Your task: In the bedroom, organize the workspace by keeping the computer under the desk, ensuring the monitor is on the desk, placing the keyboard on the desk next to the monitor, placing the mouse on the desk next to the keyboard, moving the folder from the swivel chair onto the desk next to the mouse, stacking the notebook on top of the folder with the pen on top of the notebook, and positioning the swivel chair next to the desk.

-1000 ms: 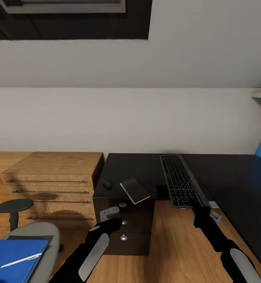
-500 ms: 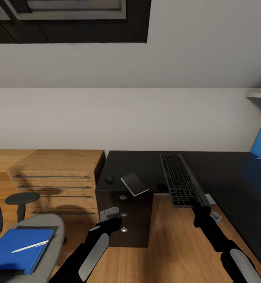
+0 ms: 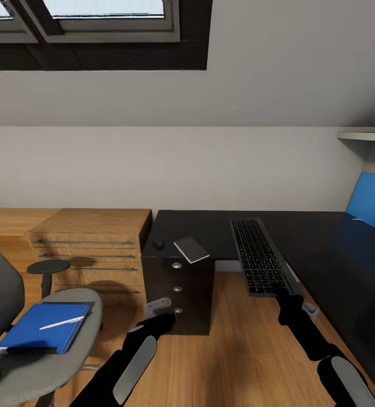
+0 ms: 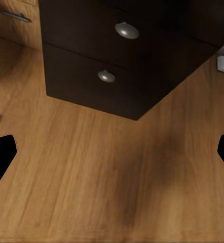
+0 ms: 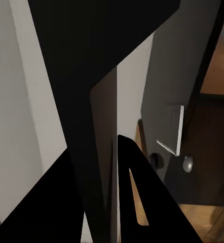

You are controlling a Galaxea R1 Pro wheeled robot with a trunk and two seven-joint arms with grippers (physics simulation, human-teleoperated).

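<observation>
Gripping the near end of the keyboard [image 3: 262, 259], the right gripper [image 3: 287, 298] holds it clenched, so the board juts out past the front edge of the desk [image 3: 317, 249] with its far end over the black top. At the desk's left corner lies the notebook [image 3: 192, 249], overhanging the front edge above the drawer unit [image 3: 179, 288], with a small dark mouse [image 3: 159, 244] just beside it on the left. Left of the desk stands a light wood cabinet [image 3: 91, 249]. Farther left and nearer the robot sits the chair [image 3: 51, 345], its seat carrying the folder [image 3: 44, 325] with the pen [image 3: 61, 323] lying on top. The left gripper [image 3: 158, 310] hangs in front of the drawer unit over the wood floor [image 3: 238, 350], its fingers spread apart and holding nothing. A blue panel [image 3: 371, 200] rises at the desk's far right.
</observation>
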